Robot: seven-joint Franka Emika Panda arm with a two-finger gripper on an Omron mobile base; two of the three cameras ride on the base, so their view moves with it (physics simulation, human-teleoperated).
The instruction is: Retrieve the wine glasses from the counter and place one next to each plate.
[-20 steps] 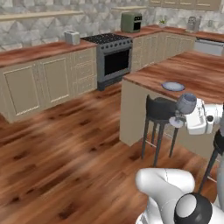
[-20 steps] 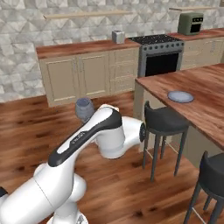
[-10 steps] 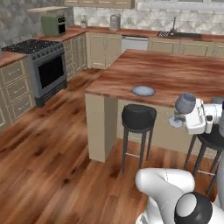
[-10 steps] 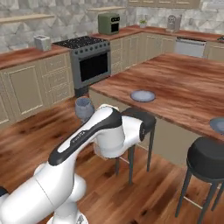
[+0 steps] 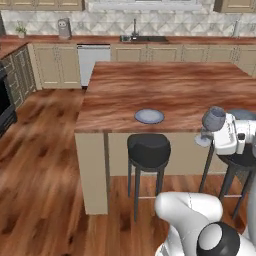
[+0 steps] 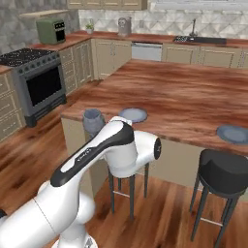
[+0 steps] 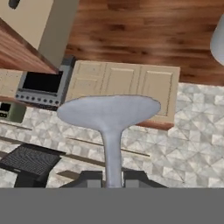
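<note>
My gripper is shut on the thin stem of a grey-blue wine glass, whose disc foot spreads wide above the fingers in the hand view. In the left base view that glass hangs at the island's near right edge, just ahead of the white hand. The right base view has its bowl off the island's near left corner. Two grey-blue plates lie on the island: one near the front edge, another further right. The counter runs along the back wall.
The wood-topped island stands directly ahead, with black stools tucked against its near side. A stove is at the left. A sink sits in the back counter. Open wood floor lies to the left.
The whole picture has swung from the stove and left cabinets round to the island and sink wall, so the base has moved. The glass stays held in the shut gripper.
</note>
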